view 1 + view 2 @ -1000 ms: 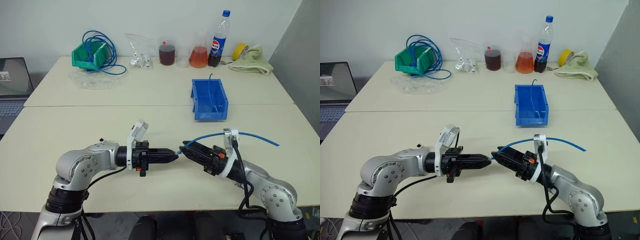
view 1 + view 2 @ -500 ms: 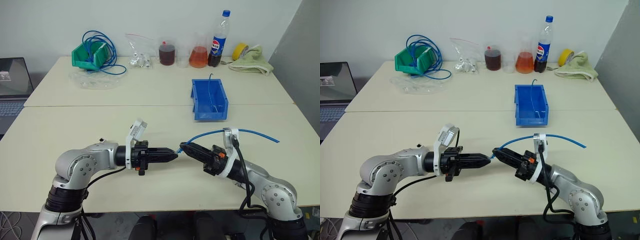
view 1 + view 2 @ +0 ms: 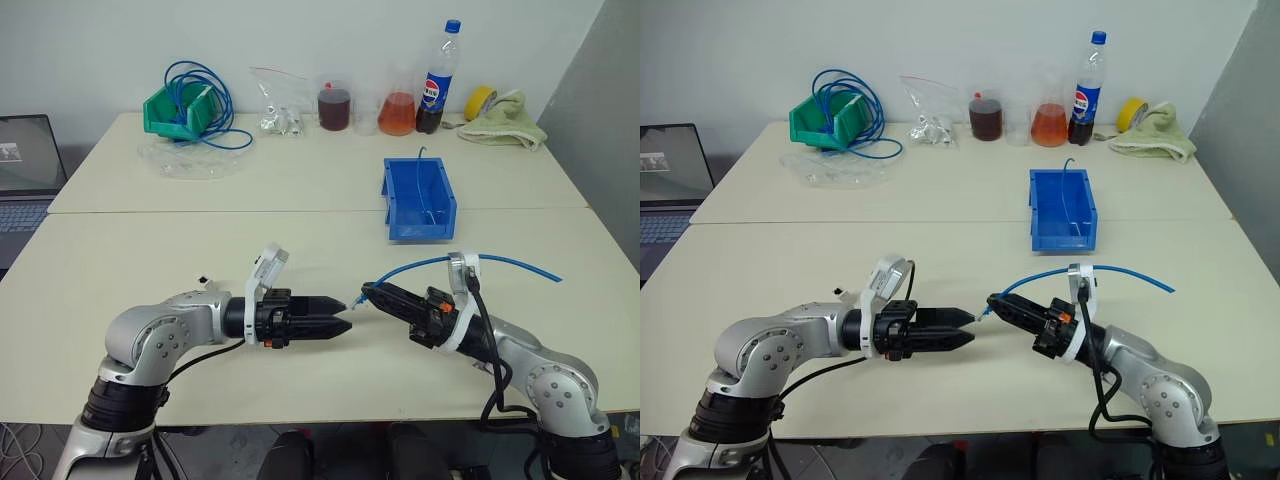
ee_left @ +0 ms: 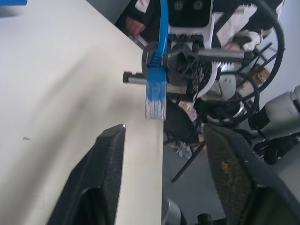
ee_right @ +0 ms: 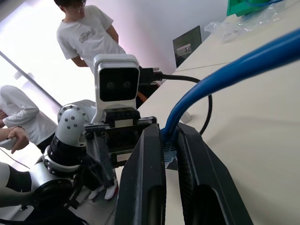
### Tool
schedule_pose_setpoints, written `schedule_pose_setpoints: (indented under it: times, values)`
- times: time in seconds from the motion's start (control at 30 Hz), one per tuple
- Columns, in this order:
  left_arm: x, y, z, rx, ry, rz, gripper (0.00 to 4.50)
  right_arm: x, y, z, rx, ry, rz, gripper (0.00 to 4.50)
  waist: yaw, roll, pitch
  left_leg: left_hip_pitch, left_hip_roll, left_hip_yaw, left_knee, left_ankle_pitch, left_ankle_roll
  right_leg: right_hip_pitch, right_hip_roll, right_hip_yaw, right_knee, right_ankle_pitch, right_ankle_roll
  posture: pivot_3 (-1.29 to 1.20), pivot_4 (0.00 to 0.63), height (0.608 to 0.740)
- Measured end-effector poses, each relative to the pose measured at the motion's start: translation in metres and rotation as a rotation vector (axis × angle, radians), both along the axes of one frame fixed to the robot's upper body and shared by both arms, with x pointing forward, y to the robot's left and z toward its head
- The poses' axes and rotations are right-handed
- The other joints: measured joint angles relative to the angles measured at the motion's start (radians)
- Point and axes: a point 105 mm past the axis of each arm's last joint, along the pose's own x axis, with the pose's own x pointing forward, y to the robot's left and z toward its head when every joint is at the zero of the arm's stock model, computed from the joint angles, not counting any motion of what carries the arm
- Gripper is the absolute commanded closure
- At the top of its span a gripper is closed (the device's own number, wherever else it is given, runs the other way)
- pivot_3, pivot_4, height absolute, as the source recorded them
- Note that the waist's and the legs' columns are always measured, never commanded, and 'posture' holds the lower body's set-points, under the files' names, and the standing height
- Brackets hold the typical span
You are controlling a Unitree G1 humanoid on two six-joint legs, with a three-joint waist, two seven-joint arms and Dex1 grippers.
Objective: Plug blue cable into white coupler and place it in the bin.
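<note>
Blue cable (image 3: 430,264) plug clamped in right pincer (image 3: 364,296) — left pincer (image 3: 345,313) apart

Right gripper (image 3: 992,303) pinching blue cable (image 3: 1110,271); left gripper (image 3: 968,328) parted.

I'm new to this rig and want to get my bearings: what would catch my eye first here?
At the table's near edge the two grippers point tip to tip: the right gripper is shut on the blue cable, which arcs away to the right, while the left gripper faces its plug with jaws open. Beyond them stands the bin, and along the far edge a green bin with looped cable, flasks and a cola bottle.
</note>
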Motion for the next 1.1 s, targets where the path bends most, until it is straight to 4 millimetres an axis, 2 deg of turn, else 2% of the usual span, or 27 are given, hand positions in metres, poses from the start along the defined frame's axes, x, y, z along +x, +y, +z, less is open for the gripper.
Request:
schedule_pose_setpoints:
  times: [0.1, 0.23, 0.37, 0.57, 0.6, 0.63, 0.77, 0.87, 1.1]
  values:
    - [0.000, 0.002, -0.003, 0.023, -0.037, 0.001, 0.31, 0.004, -0.006, -0.002, -0.035, -0.019, -0.016, 4.43, 0.000, 0.000, 0.000, 0.000, 0.000, 0.000, 0.000, 0.000, 0.000, 0.000, 0.000, 0.000, 0.000, 0.000, 0.000, 0.00, 0.150, 0.740]
    - [0.007, 0.003, -0.005, 0.073, -0.159, 0.049, 0.31, 0.014, -0.018, 0.002, -0.094, -0.075, -0.051, 4.43, 0.001, 0.000, 0.000, 0.000, 0.000, 0.001, 0.000, 0.000, 0.000, 0.000, 0.000, 0.000, 0.000, 0.000, 0.000, 0.00, 0.150, 0.740]
    - [0.016, 0.002, -0.013, 0.106, -0.261, 0.167, 0.31, 0.017, -0.027, 0.002, -0.152, -0.128, -0.072, 4.43, 0.001, 0.000, 0.000, -0.001, 0.000, 0.000, 0.000, 0.000, 0.000, 0.000, 0.000, 0.001, -0.001, 0.000, 0.000, 0.00, 0.150, 0.740]
    - [0.003, 0.004, -0.020, 0.117, -0.329, 0.282, 0.31, 0.017, -0.029, 0.001, -0.186, -0.165, -0.076, 4.43, 0.000, 0.000, 0.000, -0.001, 0.001, 0.000, -0.001, 0.000, 0.000, -0.001, -0.002, 0.001, -0.001, 0.000, 0.000, 0.00, 0.150, 0.740]
    - [0.000, 0.005, -0.023, 0.122, -0.333, 0.307, 0.15, 0.017, -0.029, 0.001, -0.186, -0.165, -0.075, 4.43, 0.001, 0.000, 0.000, -0.001, 0.001, 0.001, -0.001, 0.000, 0.000, -0.001, -0.002, 0.001, -0.001, 0.000, 0.000, 0.00, 0.150, 0.740]
    - [0.000, 0.007, -0.027, 0.135, -0.330, 0.335, 0.00, 0.017, -0.029, 0.000, -0.188, -0.166, -0.074, 4.43, 0.003, 0.000, 0.000, -0.001, 0.001, 0.000, 0.000, 0.000, 0.000, 0.000, -0.002, 0.001, -0.001, 0.000, 0.000, 0.00, 0.150, 0.740]
    - [0.005, 0.020, -0.032, 0.162, -0.353, 0.478, 0.00, 0.016, -0.028, -0.002, -0.191, -0.165, -0.076, 4.43, 0.004, 0.000, 0.000, -0.001, 0.001, 0.000, 0.000, 0.000, 0.000, 0.000, -0.002, 0.000, -0.001, 0.000, 0.000, 0.00, 0.150, 0.740]
    - [0.003, 0.035, -0.042, 0.227, -0.436, 0.647, 0.00, 0.014, -0.026, -0.006, -0.205, -0.169, -0.069, 4.43, 0.004, 0.000, 0.000, -0.001, 0.001, 0.001, -0.001, 0.000, 0.000, 0.000, -0.002, 0.002, -0.002, 0.000, 0.000, 0.00, 0.150, 0.740]
    - [-0.019, 0.061, -0.065, 0.361, -0.533, 0.840, 0.00, 0.010, -0.020, -0.011, -0.231, -0.186, -0.039, 4.43, 0.005, 0.000, 0.000, -0.001, 0.001, 0.001, -0.001, 0.000, 0.000, 0.000, -0.002, 0.001, -0.003, 0.000, 0.000, 0.00, 0.150, 0.740]
